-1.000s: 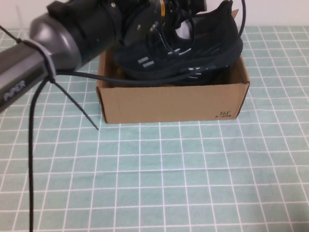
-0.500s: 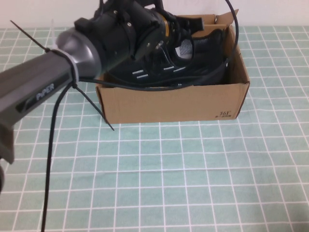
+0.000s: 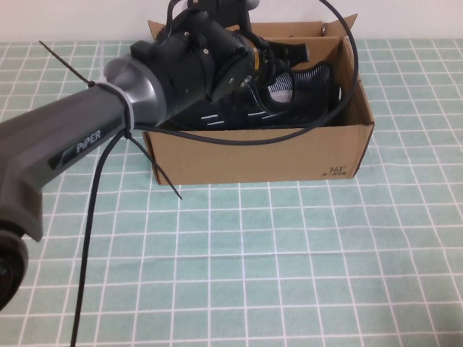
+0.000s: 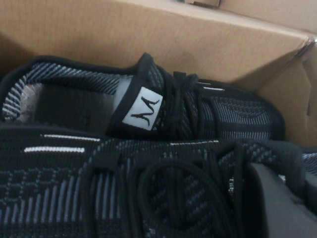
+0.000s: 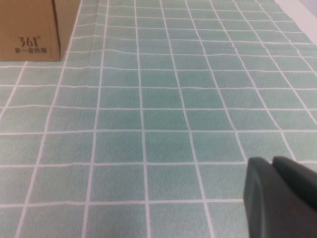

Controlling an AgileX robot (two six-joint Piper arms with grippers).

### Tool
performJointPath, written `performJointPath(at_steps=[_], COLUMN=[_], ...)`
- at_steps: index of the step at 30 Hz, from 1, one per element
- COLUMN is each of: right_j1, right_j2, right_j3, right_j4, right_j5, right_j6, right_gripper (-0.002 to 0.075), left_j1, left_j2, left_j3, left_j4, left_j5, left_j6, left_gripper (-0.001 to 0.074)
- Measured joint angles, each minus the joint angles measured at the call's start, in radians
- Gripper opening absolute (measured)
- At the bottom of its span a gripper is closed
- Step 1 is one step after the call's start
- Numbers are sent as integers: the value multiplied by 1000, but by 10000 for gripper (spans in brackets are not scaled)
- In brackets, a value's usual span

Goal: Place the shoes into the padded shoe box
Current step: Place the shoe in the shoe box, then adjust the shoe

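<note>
A brown cardboard shoe box stands open at the back middle of the table. Two black knit shoes lie in it. In the left wrist view the far shoe shows a white tongue label, and the near shoe fills the foreground. My left gripper reaches down into the box and is shut on the near shoe at its laces; one finger presses against it. My right gripper is shut and empty, low over the tablecloth to the right of the box.
A green checked cloth covers the table. The left arm with its black cable and zip ties crosses the left part of the high view. The box's cardboard wall stands close behind the shoes.
My left gripper has lowered the black shoe from above the box rim down into the box beside the other shoe. The arm has swung further over the box.
</note>
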Motion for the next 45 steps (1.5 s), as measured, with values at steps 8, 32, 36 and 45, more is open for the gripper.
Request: performJointPath(at_steps=[8, 32, 36, 45], right_j1=[0, 0, 0, 0], right_j2=[0, 0, 0, 0], right_j3=[0, 0, 0, 0], right_j4=[0, 0, 0, 0], right_j5=[0, 0, 0, 0], right_j6=[0, 0, 0, 0], right_gripper=[-8, -8, -8, -8], left_j1=[0, 109, 225, 301], left_j2=[0, -99, -99, -6], left_j3=[0, -8, -8, -8], left_j4=[0, 13, -235, -485], left_j5=[-2, 277, 298, 302], left_j6=[30, 445, 613, 852], left_gripper=[27, 29, 11, 8])
